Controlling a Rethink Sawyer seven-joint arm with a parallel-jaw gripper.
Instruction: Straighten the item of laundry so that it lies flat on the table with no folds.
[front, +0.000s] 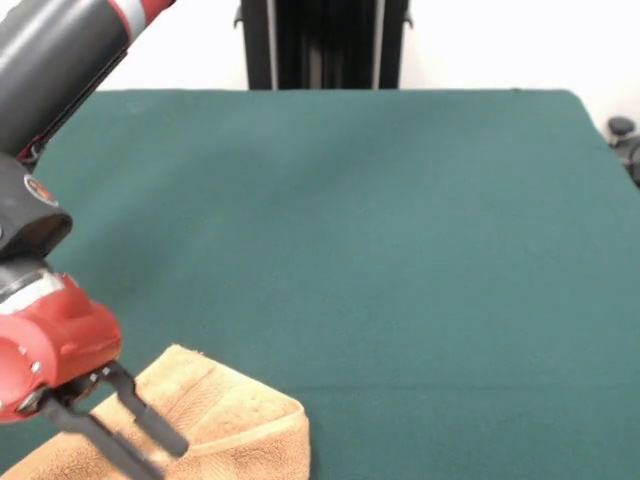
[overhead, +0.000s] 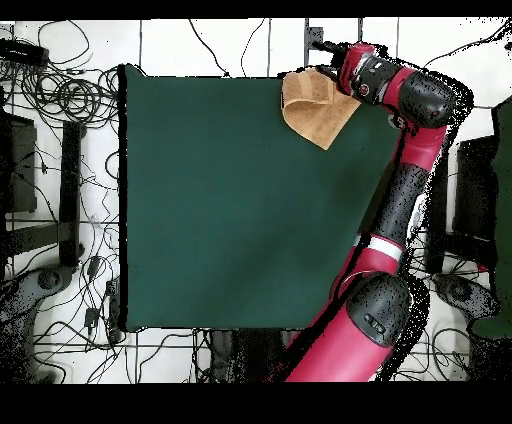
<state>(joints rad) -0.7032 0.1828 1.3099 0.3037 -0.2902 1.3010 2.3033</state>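
The golden-tan towel (front: 225, 425) lies bunched and folded over at the near left corner of the green table (front: 400, 250). In the overhead view the towel (overhead: 312, 110) sits at the table's (overhead: 220, 200) top right corner, partly over the top edge. My gripper (front: 165, 460) hangs from the red wrist just over the towel's left part. Its two black fingers stand apart with nothing clearly between them. In the overhead view the gripper (overhead: 335, 75) is at the towel's upper right edge. The towel's lower left part is cut off by the front view's edge.
The robot's dark pedestal (front: 320, 45) stands at the table's far side. The arm (overhead: 400, 200) runs along the table's right edge in the overhead view. Cables (overhead: 60, 90) lie on the floor around the table.
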